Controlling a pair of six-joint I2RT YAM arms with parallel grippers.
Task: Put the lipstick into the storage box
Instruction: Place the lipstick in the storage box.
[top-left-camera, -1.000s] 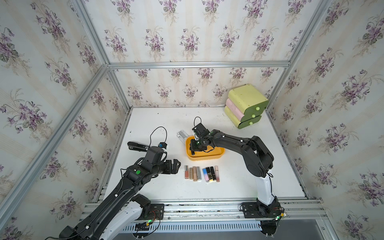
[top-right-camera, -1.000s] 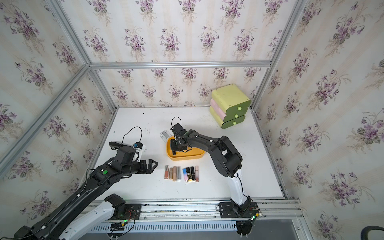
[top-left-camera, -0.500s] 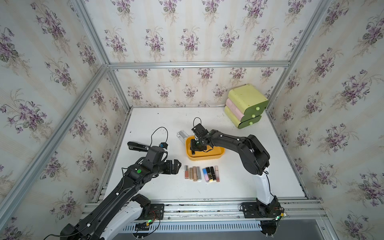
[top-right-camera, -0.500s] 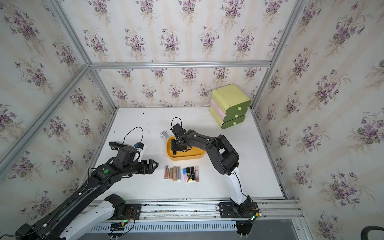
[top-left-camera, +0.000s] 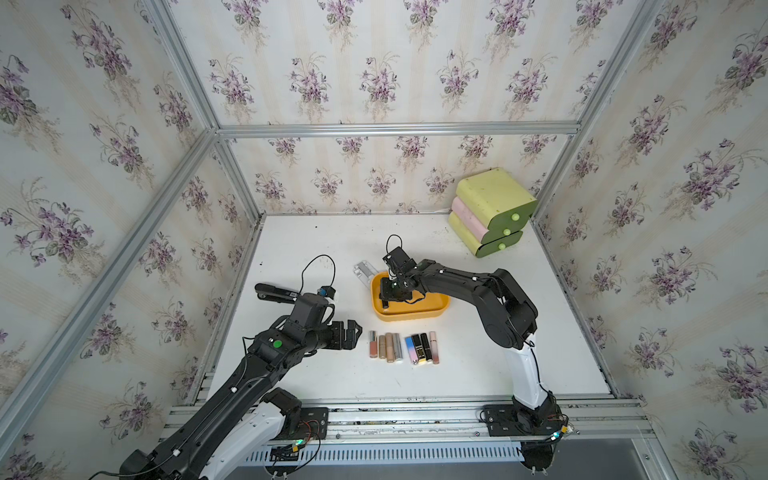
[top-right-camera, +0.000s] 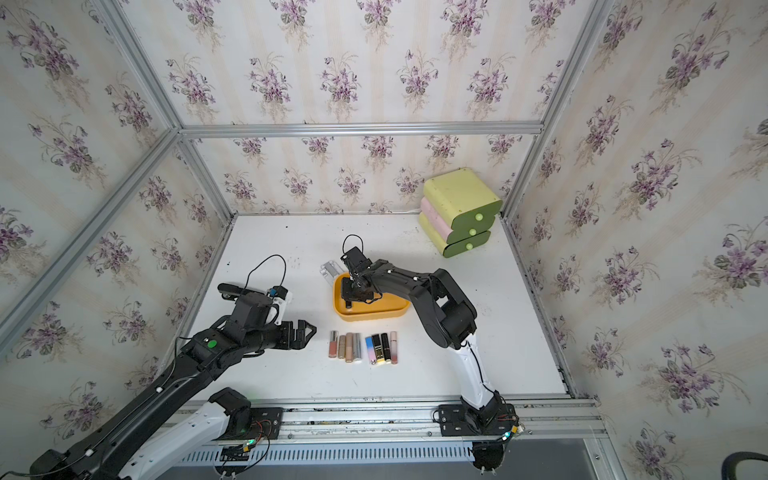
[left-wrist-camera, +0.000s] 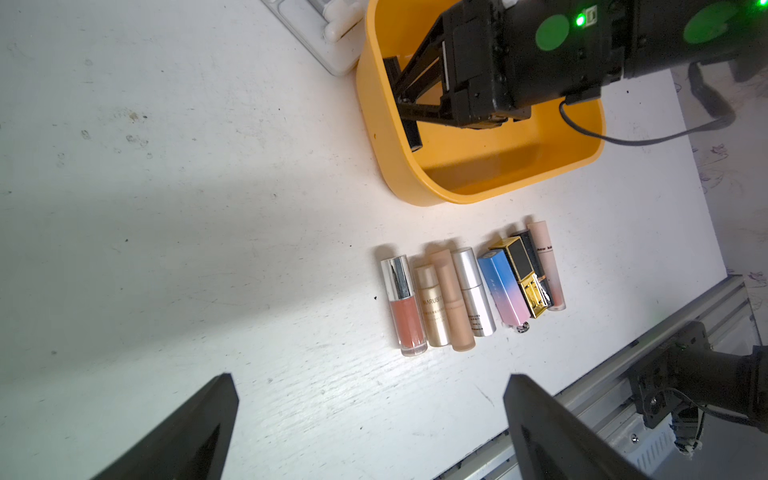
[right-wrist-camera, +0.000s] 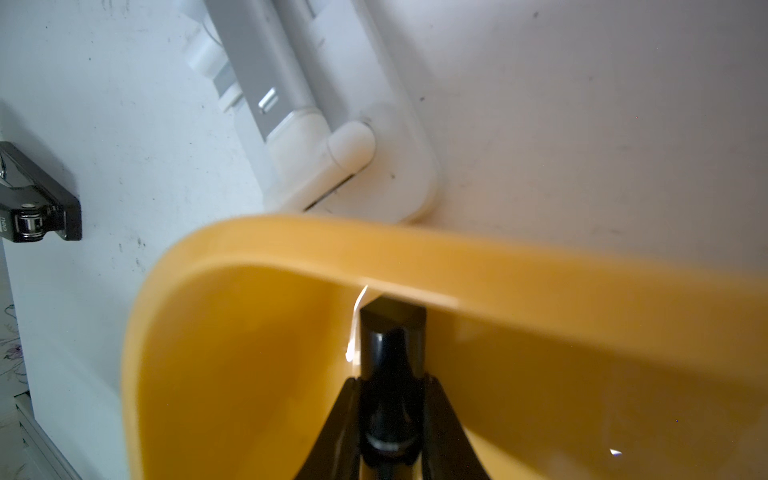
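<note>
Nearest you, the left gripper hangs with its jaws spread wide and nothing between them, low over the white tabletop and short of the row of eight mixed lipstick and gloss tubes lying side by side. Leave it parked: this step does not need it, and a sweep toward the row would scatter tubes not yet put away.

Beyond the row sits the shallow orange-yellow plastic storage box, and your work is there. The right gripper is down inside it, jaws narrow, fingers set against either side of a slim black lipstick tube. The tube lies near the short end wall on the left arm's side, and its far end is close up to the long far wall, under the rim. You probably have it at or near the floor, though the contact itself is hidden.

So this is the release. Part the jaws slowly and only a little, so the tube settles instead of rolling. Then rise straight up until both fingers clear the rim before you move sideways. A hooked rim would drag this light box.

Past the box's far corner, just beside it, lies the small clear flat plastic case; avoid shoving the box into it. The stacked green-and-pink drawer unit stands well apart in the far corner and plays no part.
</note>
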